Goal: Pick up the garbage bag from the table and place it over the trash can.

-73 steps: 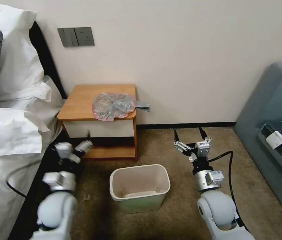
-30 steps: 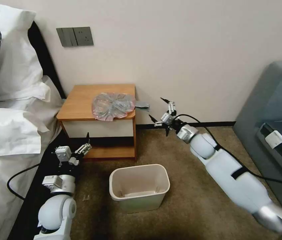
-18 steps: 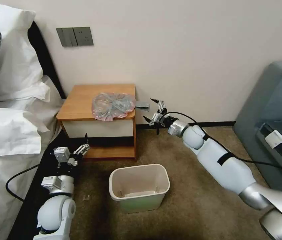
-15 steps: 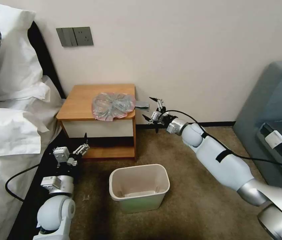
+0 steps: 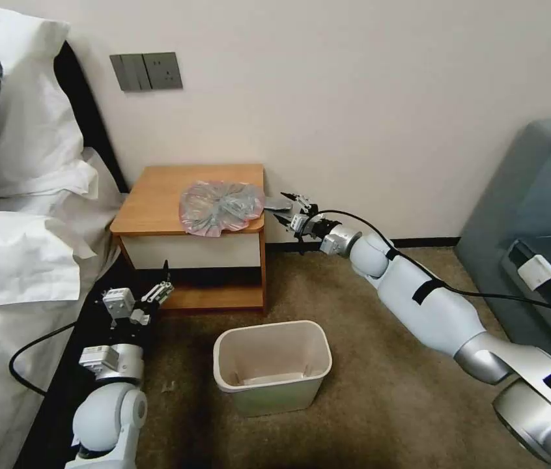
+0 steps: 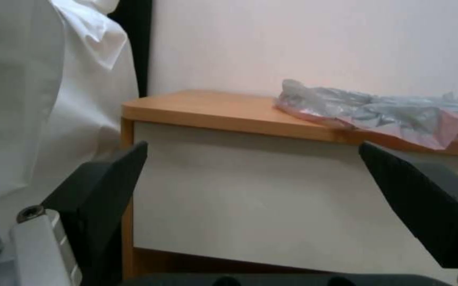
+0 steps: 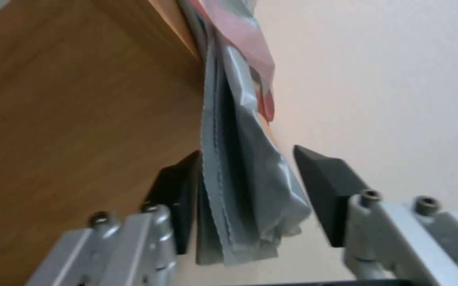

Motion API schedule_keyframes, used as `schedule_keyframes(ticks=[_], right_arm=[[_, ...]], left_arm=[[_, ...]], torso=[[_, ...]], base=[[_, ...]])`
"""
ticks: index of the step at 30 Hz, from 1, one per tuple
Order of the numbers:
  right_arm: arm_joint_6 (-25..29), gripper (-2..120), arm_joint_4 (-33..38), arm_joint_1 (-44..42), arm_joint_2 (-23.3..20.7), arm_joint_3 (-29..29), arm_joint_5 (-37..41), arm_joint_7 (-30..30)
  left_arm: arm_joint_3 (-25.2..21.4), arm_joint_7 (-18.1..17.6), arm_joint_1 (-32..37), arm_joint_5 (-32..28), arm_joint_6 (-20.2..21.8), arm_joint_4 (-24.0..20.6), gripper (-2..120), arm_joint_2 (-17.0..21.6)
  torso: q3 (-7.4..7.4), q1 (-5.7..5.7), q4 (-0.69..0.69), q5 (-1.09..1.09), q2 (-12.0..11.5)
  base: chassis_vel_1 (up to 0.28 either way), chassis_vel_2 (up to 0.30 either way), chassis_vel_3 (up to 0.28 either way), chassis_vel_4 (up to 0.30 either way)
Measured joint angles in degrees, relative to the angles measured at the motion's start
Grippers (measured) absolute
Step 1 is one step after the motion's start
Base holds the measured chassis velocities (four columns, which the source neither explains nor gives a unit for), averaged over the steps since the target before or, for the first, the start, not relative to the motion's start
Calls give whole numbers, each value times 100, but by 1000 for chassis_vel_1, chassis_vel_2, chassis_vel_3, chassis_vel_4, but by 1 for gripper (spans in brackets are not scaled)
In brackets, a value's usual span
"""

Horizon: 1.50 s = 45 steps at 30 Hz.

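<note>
Pickup step: right gripper (image 7: 245, 190) open astride the garbage bag's (image 7: 239, 186) overhanging flap beside the table (image 5: 158, 202); next, close squarely.

Orange-brown table (image 5: 158, 198) with crinkled garbage bag (image 5: 220, 207) overhanging its right edge

A bedroom is shown: a bed (image 5: 21, 260) with white pillows (image 5: 25, 104) is set beside a wooden nightstand (image 5: 158, 195), with carpet (image 5: 367, 404) and a wall switch panel (image 5: 146, 71).
</note>
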Motion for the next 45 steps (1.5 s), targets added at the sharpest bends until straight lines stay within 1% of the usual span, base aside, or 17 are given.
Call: schedule_keyframes(ticks=[1, 4, 5, 6, 9, 10, 13, 23, 27, 30, 31, 34, 39, 41, 43, 45], right_arm=[[0, 46, 0, 0, 0, 0, 0, 0], [1, 32, 4, 1, 17, -7, 16, -12], [1, 32, 4, 1, 17, -7, 16, -12], [1, 26, 8, 1, 23, -7, 27, -12], [1, 14, 19, 1, 22, -7, 48, -12], [1, 14, 19, 1, 22, -7, 48, -12], [-1, 0, 72, -10, 3, -10, 87, -12], [-24, 0, 171, -74, -19, -31, 166, -1], [-114, 0, 426, -173, -75, -21, 364, 0], [-267, 0, 793, -429, -163, -6, 688, 48], [-267, 0, 793, -429, -163, -6, 688, 48], [-344, 0, 1195, -772, -243, 71, 830, 98], [-414, 0, 1467, -973, -316, 92, 951, 146], [-527, 0, 1880, -1221, -456, 97, 1085, 146], [-600, 0, 2555, -1685, -710, 177, 1132, 62], [-605, 0, 2689, -1798, -773, 192, 1133, 39]], left_arm=[[0, 0, 0, 0, 0, 0, 99, 0], [5, -2, 0, 10, -4, 4, 99, 2], [5, -2, 0, 10, -4, 4, 99, 2], [4, -2, -2, 10, -5, 4, 99, 6], [0, -5, -8, 10, -6, 4, 99, 17], [0, -5, -8, 10, -6, 4, 99, 17], [-2, -9, -12, 7, -8, 4, 99, 22], [-5, -13, -22, 5, -18, 5, 99, 45], [-14, -16, -19, -2, -28, 5, 99, 47], [-15, -21, -22, -15, -30, -18, 99, 70], [-15, -21, -22, -15, -30, -18, 99, 70], [-27, -32, -37, -43, -24, -84, 99, 75], [-51, -42, -53, -80, -2, -151, 99, 74], [-103, -51, -64, -134, 14, -200, 99, 76], [-172, -73, -128, -304, 61, -260, 99, 133], [-185, -76, -139, -342, 82, -280, 99, 148]], torso=[[0, 0, 0, 0, 0], [0, 0, 0, 0, 0], [0, 0, 0, 0, 0], [0, -1, 0, 0, 0], [0, 0, 0, 0, 0], [0, 0, 0, 0, 0], [0, 0, 0, 0, 0], [0, 0, 0, 0, 0], [0, -1, 0, 0, 0], [0, 0, 1, 0, 0], [0, 0, 1, 0, 0], [0, 0, 0, 0, 0], [0, -1, 1, 0, 0], [0, -1, 0, 0, 0], [0, 0, 0, 0, 0], [-1, -1, -1, 1, 0]], base=[[0, 0, 0, 0], [0, 0, 0, 0], [0, 0, 0, 0], [0, 0, 0, 0], [0, 0, 0, 0], [0, 0, 0, 0], [0, 0, 0, 0], [0, 0, 0, 0], [0, 0, 0, 0], [0, 0, 0, 0], [0, 0, 0, 0], [0, 0, 0, 0], [0, 0, 0, 0], [0, 0, 0, 0], [0, 0, 0, 0], [0, 0, 0, 0]])
